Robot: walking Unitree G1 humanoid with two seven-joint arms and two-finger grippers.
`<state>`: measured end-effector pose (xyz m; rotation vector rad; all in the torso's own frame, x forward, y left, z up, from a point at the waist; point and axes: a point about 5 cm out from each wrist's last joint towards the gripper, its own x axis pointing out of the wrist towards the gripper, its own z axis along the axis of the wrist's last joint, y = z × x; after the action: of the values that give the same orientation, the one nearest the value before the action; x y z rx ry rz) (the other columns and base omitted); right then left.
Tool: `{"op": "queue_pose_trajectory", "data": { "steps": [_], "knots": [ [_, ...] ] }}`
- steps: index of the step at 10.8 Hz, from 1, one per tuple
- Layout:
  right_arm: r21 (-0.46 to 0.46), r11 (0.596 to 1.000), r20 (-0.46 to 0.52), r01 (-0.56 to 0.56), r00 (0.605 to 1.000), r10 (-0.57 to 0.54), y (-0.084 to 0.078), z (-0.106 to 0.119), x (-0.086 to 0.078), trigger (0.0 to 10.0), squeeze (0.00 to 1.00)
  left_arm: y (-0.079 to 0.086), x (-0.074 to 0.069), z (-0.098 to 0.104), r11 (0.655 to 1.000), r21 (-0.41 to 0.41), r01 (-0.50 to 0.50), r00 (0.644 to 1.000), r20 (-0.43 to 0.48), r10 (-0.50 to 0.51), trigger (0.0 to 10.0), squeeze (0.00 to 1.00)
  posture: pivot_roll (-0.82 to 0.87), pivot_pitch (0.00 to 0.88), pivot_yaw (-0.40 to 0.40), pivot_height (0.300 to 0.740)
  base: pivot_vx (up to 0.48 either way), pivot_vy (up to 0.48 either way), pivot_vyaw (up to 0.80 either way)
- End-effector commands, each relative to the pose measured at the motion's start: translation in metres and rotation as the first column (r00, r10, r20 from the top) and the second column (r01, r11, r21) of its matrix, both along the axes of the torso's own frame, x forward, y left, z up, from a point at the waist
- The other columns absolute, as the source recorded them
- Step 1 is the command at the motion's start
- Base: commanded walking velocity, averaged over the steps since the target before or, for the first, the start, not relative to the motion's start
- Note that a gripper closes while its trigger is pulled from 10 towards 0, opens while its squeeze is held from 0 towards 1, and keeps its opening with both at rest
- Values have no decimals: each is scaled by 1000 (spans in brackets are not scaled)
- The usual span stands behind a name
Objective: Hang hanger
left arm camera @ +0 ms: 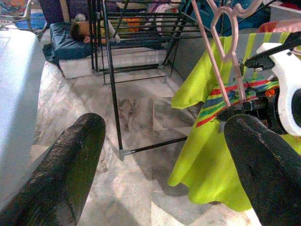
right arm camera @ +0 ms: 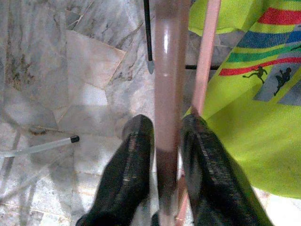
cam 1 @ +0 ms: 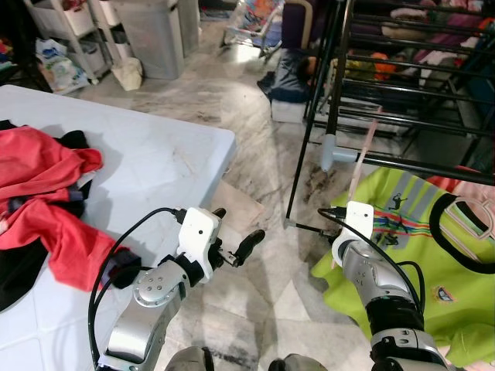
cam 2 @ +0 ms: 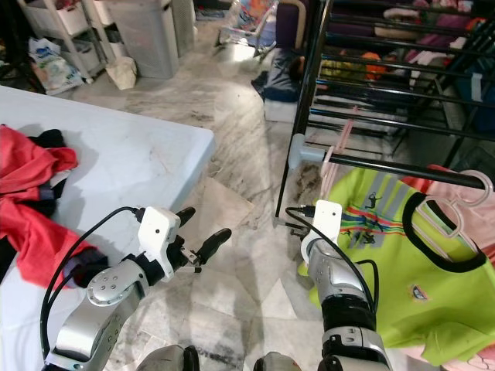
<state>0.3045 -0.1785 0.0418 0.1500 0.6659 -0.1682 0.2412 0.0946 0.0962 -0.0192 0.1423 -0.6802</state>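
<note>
**Hanger gripped at its lower end, hook raised toward the rack bar**

Your right gripper has its two fingers closed on a pink hanger, the pads pinching the bar from both sides. In the right wrist view a second pink bar runs just beside the first, so the grip is near a corner where two arms of the hanger meet. Holding it low leaves the hook end free, which suits hanging.

In the left eye view the hanger stands nearly upright, rising from the gripper toward the black rack. Its top sits close to the horizontal bar with the grey joint. You cannot tell from these views whether the hook is over the bar yet; judge it as not seated.

A green shirt hangs on the same bar on another pink hanger, just beside your working spot. That leaves the bar section near the joint as the open place.

Your left gripper is held out over the floor, fingers spread wide and holding nothing. It points at the rack and the right arm, so its camera serves as a side view.

A white table carries red clothes, well apart from the rack.
</note>
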Motion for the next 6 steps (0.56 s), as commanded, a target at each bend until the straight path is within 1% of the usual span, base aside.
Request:
{"op": "queue_pose_trajectory", "data": {
  "steps": [1, 3, 4, 5, 6],
  "knots": [
    [-3, 1000, -18, 12, 1000, -12, -2, -5, -5, 10000, 1000, 0, -1, 1, 1000, 17, 0, 1000, 6, 0, 10000, 0, -5, 74, 10, 740, 0, 0, 0],
    [-77, 997, 84, -25, 996, 31, -4, 4, -10, 10000, 1000, -1, -2, -2, 999, 32, -9, 1000, 2, 9, 10000, 0, -6, 60, 6, 740, 0, 0, 0],
    [-118, 993, 120, -17, 992, 31, -9, 8, -15, 10000, 1000, 0, -2, -3, 999, 40, -19, 1000, 4, 19, 10000, 0, -9, 58, 6, 740, 0, 0, 0],
    [-157, 988, 221, 12, 975, 24, -15, 18, -20, 10000, 1000, 0, -1, -3, 998, 46, -31, 999, 9, 31, 10000, 0, -10, 64, 1, 740, 0, 0, 0],
    [-203, 979, 290, 33, 956, 28, -19, 26, -28, 10000, 1000, 0, -1, -4, 998, 47, -37, 999, 7, 37, 10000, 0, -9, 54, -1, 740, 0, 0, 0]
  ]
}}
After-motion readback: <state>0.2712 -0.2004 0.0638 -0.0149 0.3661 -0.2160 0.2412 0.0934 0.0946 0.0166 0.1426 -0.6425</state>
